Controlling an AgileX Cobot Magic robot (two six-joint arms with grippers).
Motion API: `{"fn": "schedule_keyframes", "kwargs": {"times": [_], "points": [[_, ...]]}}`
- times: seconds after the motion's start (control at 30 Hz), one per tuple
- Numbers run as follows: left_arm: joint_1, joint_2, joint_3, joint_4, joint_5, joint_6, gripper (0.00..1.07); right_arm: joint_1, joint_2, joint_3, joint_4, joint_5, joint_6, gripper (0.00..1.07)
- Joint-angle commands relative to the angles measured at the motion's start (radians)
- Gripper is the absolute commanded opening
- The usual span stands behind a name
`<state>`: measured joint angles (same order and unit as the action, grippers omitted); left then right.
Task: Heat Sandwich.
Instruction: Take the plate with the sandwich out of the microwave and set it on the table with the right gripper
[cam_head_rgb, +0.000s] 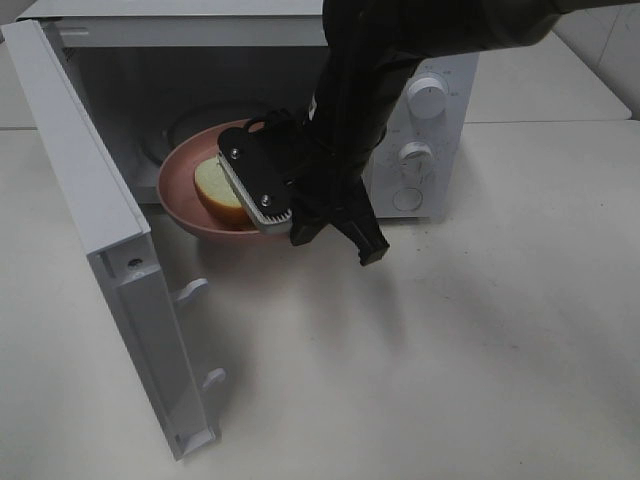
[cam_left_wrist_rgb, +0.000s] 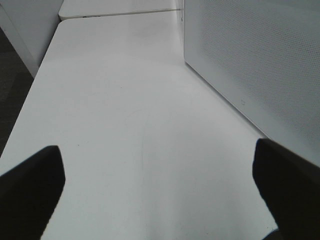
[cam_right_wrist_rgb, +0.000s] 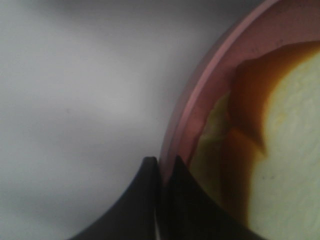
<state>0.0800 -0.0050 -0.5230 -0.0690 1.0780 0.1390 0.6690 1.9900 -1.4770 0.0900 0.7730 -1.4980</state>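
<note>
Right gripper (cam_right_wrist_rgb: 162, 167) pinched tight on the rim of the pink plate (cam_right_wrist_rgb: 200, 95), at the mouth of the open microwave (cam_head_rgb: 440, 130). Sandwich (cam_right_wrist_rgb: 280, 150) on that plate, just beside the fingers (cam_right_wrist_rgb: 145, 200), not touching. Left gripper (cam_left_wrist_rgb: 160, 170) spread wide above bare table (cam_left_wrist_rgb: 130, 100), gripping nothing.

Robot test bench, not a lived-in kitchen

A white microwave (cam_head_rgb: 250, 120) stands door-open on a bare white table (cam_head_rgb: 450, 350), with plain walls.

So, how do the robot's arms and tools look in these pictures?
The right arm is glossy black and bulky. Its tool carries a black plate with silver screws and a pale ribbed edge. The left tool shows only two dark, blunt fingers. No cables or markings are visible.
</note>
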Motion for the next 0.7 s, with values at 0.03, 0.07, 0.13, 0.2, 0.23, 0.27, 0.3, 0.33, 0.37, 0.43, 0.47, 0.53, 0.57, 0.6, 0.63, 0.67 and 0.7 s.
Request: {"fn": "schedule_keyframes", "kwargs": {"times": [0.03, 0.07, 0.13, 0.2, 0.23, 0.27, 0.3, 0.33, 0.37, 0.43, 0.47, 0.53, 0.57, 0.6, 0.63, 0.67, 0.7], "points": [[-0.006, -0.016, 0.003, 0.003, -0.007, -0.001, 0.98, -0.004, -0.058, 0.049, -0.014, -0.03, -0.031, 0.0], [-0.006, -0.016, 0.003, 0.003, -0.007, -0.001, 0.98, -0.004, -0.074, 0.067, -0.011, -0.036, -0.033, 0.0], [-0.006, -0.016, 0.003, 0.003, -0.007, -0.001, 0.98, 0.004, -0.12, 0.116, -0.011, -0.052, -0.033, 0.0], [-0.006, -0.016, 0.003, 0.003, -0.007, -0.001, 0.98, 0.008, -0.133, 0.133, -0.012, -0.054, -0.033, 0.0], [-0.006, -0.016, 0.003, 0.003, -0.007, -0.001, 0.98, 0.008, -0.149, 0.15, -0.012, -0.055, -0.034, 0.0], [-0.006, -0.016, 0.003, 0.003, -0.007, -0.001, 0.98, 0.008, -0.165, 0.164, -0.012, -0.056, -0.034, 0.0], [-0.006, -0.016, 0.003, 0.003, -0.007, -0.001, 0.98, 0.008, -0.196, 0.197, -0.011, -0.056, -0.034, 0.0], [-0.006, -0.016, 0.003, 0.003, -0.007, -0.001, 0.98, 0.008, -0.209, 0.21, -0.011, -0.055, -0.034, 0.0], [-0.006, -0.016, 0.003, 0.003, -0.007, -0.001, 0.98, 0.008, -0.209, 0.21, -0.011, -0.055, -0.034, 0.0], [-0.006, -0.016, 0.003, 0.003, -0.007, -0.001, 0.98, 0.008, -0.235, 0.239, -0.011, -0.049, -0.029, 0.0], [-0.006, -0.016, 0.003, 0.003, -0.007, -0.001, 0.98, 0.008, -0.266, 0.272, -0.011, -0.047, -0.024, 0.0], [-0.006, -0.016, 0.003, 0.003, -0.007, -0.001, 0.98, 0.008, -0.283, 0.291, -0.011, -0.047, -0.022, 0.0], [-0.006, -0.016, 0.003, 0.003, -0.007, -0.001, 0.98, 0.008, -0.298, 0.308, -0.011, -0.047, -0.021, 0.0], [-0.006, -0.016, 0.003, 0.003, -0.007, -0.001, 0.98, 0.008, -0.328, 0.339, -0.011, -0.043, -0.013, 0.0], [-0.006, -0.016, 0.003, 0.003, -0.007, -0.001, 0.98, 0.008, -0.346, 0.357, -0.011, -0.042, -0.007, 0.0], [-0.006, -0.016, 0.003, 0.003, -0.007, -0.001, 0.98, 0.008, -0.346, 0.357, -0.011, -0.042, -0.007, 0.0], [-0.006, -0.016, 0.003, 0.003, -0.007, -0.001, 0.98, 0.008, -0.361, 0.372, -0.011, -0.041, 0.0, 0.0]]}}
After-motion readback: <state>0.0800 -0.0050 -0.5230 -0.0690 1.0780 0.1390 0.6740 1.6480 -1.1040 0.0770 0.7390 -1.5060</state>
